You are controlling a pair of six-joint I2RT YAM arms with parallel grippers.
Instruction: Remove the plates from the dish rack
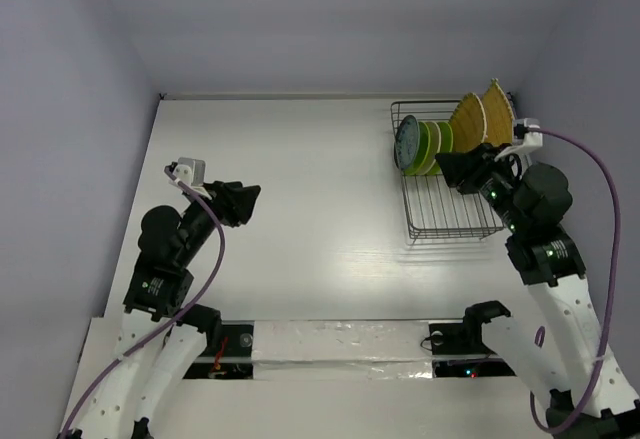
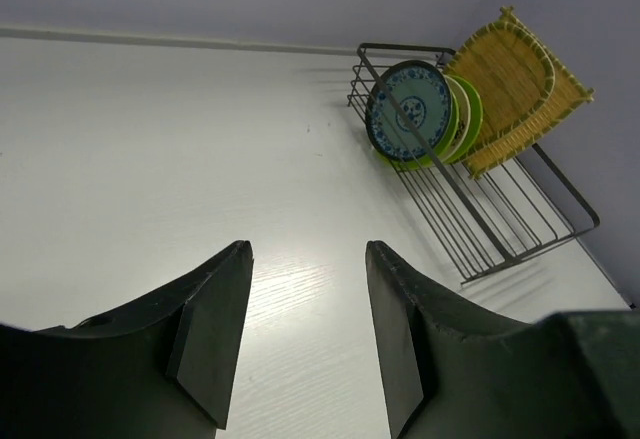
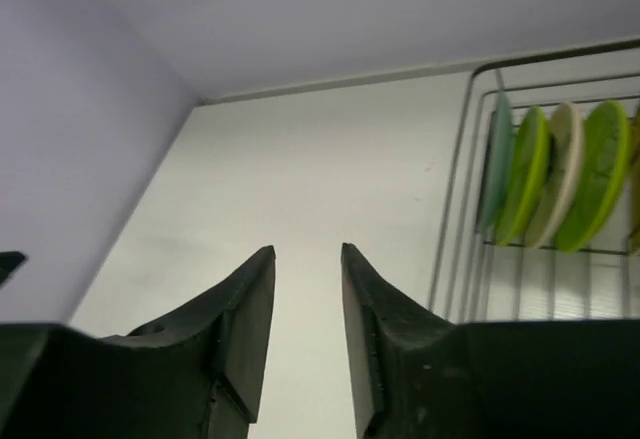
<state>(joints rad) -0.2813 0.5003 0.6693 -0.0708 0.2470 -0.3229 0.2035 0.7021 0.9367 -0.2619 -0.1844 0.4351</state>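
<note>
The dish rack [image 1: 455, 214] stands at the far right of the table. Upright in its back half are a teal-grey plate [image 1: 407, 145], lime green plates [image 1: 430, 143] and a cream plate between them, with two straw-yellow woven plates [image 1: 480, 114] leaning behind. My right gripper [image 1: 445, 169] is open and empty, hovering over the rack just in front of the plates. In the right wrist view its jaws [image 3: 308, 251] point past the rack, with the plates [image 3: 560, 169] at the right. My left gripper [image 1: 250, 199] is open and empty above the table at the left, far from the rack [image 2: 500, 229].
White table with walls at the back and both sides. The near half of the rack [image 1: 450, 221] holds nothing. A taped strip [image 1: 340, 344] runs along the table's near edge between the arm bases.
</note>
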